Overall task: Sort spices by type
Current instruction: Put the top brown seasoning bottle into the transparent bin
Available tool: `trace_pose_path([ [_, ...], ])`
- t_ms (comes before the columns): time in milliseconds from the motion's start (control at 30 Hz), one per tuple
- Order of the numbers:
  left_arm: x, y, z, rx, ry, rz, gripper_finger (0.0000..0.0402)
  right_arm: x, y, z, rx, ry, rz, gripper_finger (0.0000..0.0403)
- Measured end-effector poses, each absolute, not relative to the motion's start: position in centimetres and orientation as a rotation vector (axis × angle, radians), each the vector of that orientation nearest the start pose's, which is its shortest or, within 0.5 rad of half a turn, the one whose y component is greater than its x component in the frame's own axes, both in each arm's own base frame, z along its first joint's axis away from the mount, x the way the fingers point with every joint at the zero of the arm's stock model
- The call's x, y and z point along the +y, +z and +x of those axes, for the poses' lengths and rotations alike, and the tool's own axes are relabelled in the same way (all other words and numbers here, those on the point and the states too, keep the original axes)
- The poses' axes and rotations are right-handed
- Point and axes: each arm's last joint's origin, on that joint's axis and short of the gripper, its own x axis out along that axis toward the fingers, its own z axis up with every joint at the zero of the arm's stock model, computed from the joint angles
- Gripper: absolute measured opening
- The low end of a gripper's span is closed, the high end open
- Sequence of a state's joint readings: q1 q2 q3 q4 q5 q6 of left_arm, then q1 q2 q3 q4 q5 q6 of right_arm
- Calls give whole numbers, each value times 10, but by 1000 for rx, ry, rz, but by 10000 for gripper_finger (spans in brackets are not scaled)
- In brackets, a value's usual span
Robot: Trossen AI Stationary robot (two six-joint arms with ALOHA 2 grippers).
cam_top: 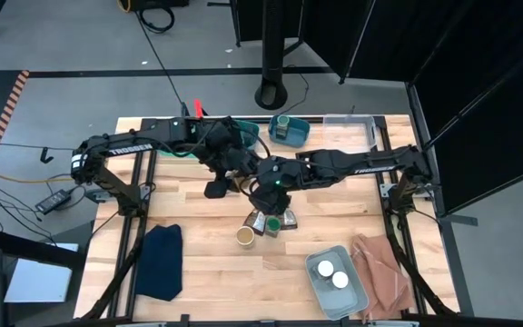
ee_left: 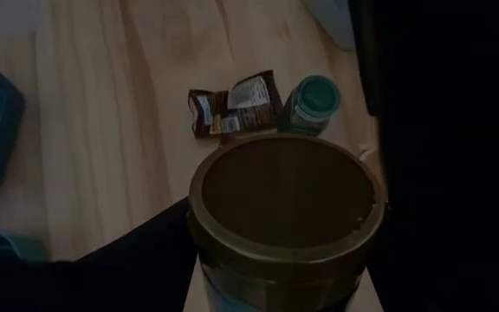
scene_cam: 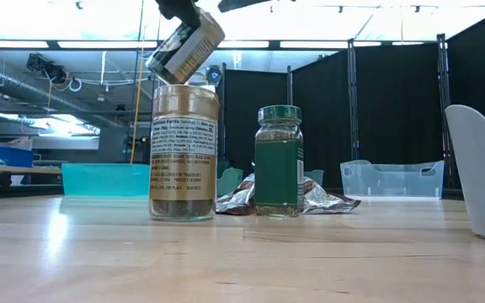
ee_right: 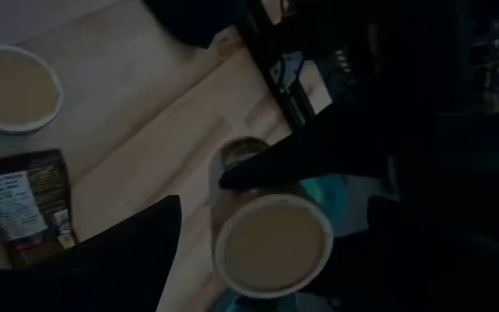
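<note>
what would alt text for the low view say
A tan-topped spice jar and a green-lidded jar stand on the wooden table, a crumpled foil packet behind them. Another jar hangs tilted above the tan-topped one.

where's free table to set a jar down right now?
Bare wood: between the dark blue cloth and the tan-topped jar, and right of centre, above the pale bin. Crowded mid-table, where both arms meet just above the green-lidded jar and foil packet.

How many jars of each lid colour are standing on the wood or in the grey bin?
White-lidded jars: 2
Tan-topped jar: 1
Green-lidded jar: 1
Total: 4
</note>
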State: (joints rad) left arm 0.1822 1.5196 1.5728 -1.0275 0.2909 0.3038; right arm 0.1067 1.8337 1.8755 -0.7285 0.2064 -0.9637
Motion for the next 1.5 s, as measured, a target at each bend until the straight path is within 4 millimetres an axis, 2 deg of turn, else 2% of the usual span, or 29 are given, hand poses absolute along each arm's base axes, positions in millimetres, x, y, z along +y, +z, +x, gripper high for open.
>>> trace_pose_path([
  [167, 46, 367, 299, 894, -231, 26, 276, 34, 366, 408, 660, 233, -1000, 375],
  [1033, 42, 368, 300, 873, -301, -24, 276, 34, 368, 408, 639, 230, -925, 375],
  [1200, 43, 369, 301, 858, -273, -14, 276, 34, 368, 408, 668, 162, -894, 375],
  [1400, 46, 371, 304, 839, -185, 23, 276, 38, 367, 407, 731, -14, -953, 374],
  [1500, 48, 373, 306, 812, -156, 42, 276, 37, 365, 405, 777, -84, -927, 374],
])
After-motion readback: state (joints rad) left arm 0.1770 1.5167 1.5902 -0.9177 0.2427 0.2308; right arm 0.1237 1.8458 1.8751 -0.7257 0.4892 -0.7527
